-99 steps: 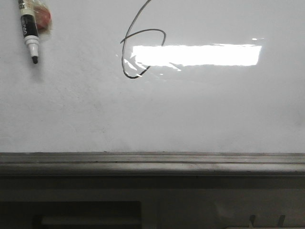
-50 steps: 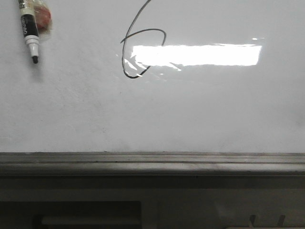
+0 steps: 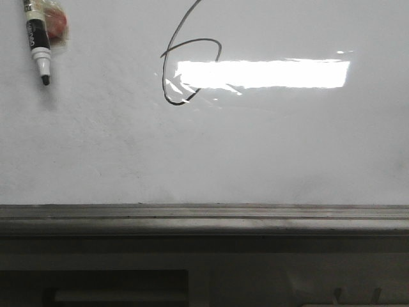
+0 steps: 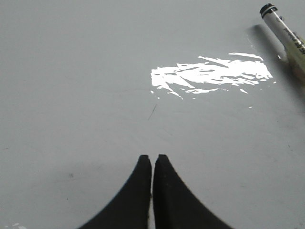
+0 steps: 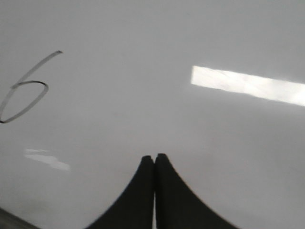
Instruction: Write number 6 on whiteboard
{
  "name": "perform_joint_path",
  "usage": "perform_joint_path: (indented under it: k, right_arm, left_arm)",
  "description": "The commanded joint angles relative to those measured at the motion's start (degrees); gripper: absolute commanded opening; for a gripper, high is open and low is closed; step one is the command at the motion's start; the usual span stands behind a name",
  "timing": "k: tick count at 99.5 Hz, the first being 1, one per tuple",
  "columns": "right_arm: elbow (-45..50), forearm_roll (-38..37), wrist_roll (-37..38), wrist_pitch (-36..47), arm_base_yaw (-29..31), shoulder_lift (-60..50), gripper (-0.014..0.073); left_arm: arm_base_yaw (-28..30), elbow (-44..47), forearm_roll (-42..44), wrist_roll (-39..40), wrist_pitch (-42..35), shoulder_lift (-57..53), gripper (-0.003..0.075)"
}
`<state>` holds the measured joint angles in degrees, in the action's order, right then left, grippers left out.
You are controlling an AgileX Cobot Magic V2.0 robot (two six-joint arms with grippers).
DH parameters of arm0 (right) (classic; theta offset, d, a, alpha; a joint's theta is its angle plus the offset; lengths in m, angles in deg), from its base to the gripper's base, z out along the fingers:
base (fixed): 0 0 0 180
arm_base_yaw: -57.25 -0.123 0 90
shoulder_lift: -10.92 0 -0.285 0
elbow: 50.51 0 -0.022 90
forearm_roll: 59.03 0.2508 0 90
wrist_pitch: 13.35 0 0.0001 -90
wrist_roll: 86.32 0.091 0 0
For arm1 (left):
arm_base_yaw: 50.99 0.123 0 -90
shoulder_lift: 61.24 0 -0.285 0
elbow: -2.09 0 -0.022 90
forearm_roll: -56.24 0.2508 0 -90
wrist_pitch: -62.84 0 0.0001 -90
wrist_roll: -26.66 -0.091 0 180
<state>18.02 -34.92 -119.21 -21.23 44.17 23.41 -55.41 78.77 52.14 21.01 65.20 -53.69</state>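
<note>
The number 6 (image 3: 192,41) is a thin black loop with a long tail, drawn on the far middle of the whiteboard (image 3: 255,147). It also shows in the right wrist view (image 5: 29,82), off to one side of my right gripper (image 5: 154,156). That gripper is shut and empty over bare board. My left gripper (image 4: 152,157) is also shut and empty over bare board. A black-tipped marker pen (image 3: 38,38) lies on the board at the far left. It shows in the left wrist view too (image 4: 283,31), well away from the fingers. Neither gripper shows in the front view.
A bright light glare (image 3: 262,73) lies across the board beside the 6. A small orange object (image 3: 57,24) sits against the marker. The grey metal edge rail (image 3: 204,217) runs along the board's near side, with dark furniture below it.
</note>
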Motion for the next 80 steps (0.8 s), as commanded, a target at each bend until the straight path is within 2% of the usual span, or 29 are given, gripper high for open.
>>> perform_joint_path:
  k: [1, 8, 31, 34, 80]
  right_arm:
    - [1.0, -15.6, 13.2, 8.2, 2.8, 0.5, -0.0066]
    - [3.6, -19.9, 17.2, 9.2, 5.6, 0.5, -0.0066]
    - [10.6, -24.1, 17.4, 9.2, 10.0, -5.6, -0.0066]
    - [10.6, -24.1, 17.6, 7.1, 10.6, -6.5, -0.0066]
    - [10.5, -26.2, 17.6, 6.4, 10.8, -6.4, -0.0066]
  left_arm:
    - [0.1, 2.9, -0.4, 0.7, -4.2, -1.8, -0.0020]
    - [0.1, 2.9, -0.4, 0.7, -4.2, -1.8, -0.0020]
    - [0.1, 2.9, -0.4, 0.7, -4.2, -1.8, -0.0020]
    - [0.1, 2.9, -0.4, 0.7, -4.2, -1.8, -0.0020]
    - [0.1, 2.9, -0.4, 0.7, -4.2, -1.7, -0.0020]
